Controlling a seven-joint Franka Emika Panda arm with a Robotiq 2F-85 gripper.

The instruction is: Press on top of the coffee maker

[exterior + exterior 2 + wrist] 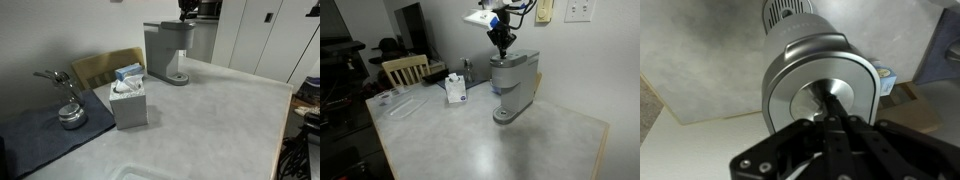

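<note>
Standing on the grey table (220, 115), the coffee maker (162, 50) is a tall grey machine with an overhanging head and a round drip base, seen in both exterior views (515, 82). The gripper (502, 45) hangs directly above the coffee maker's head and points down at it, somewhat tilted. In the wrist view the gripper (830, 98) has its fingers (840, 120) drawn narrow, side by side with no visible gap and nothing held between them. Their tips sit at the centre of the coffee maker's rounded metallic top (790, 70). Contact looks likely there, though how firm it is cannot be told. A white-grey tissue box (128, 100) stands on the table near the coffee maker, apart from it. A wooden chair (105, 65) stands off the table's edge, beyond the tissue box from the coffee maker. Farther from the coffee maker than the tissue box, a dark cloth (40, 135) carries a shiny metal object (70, 112).
</note>
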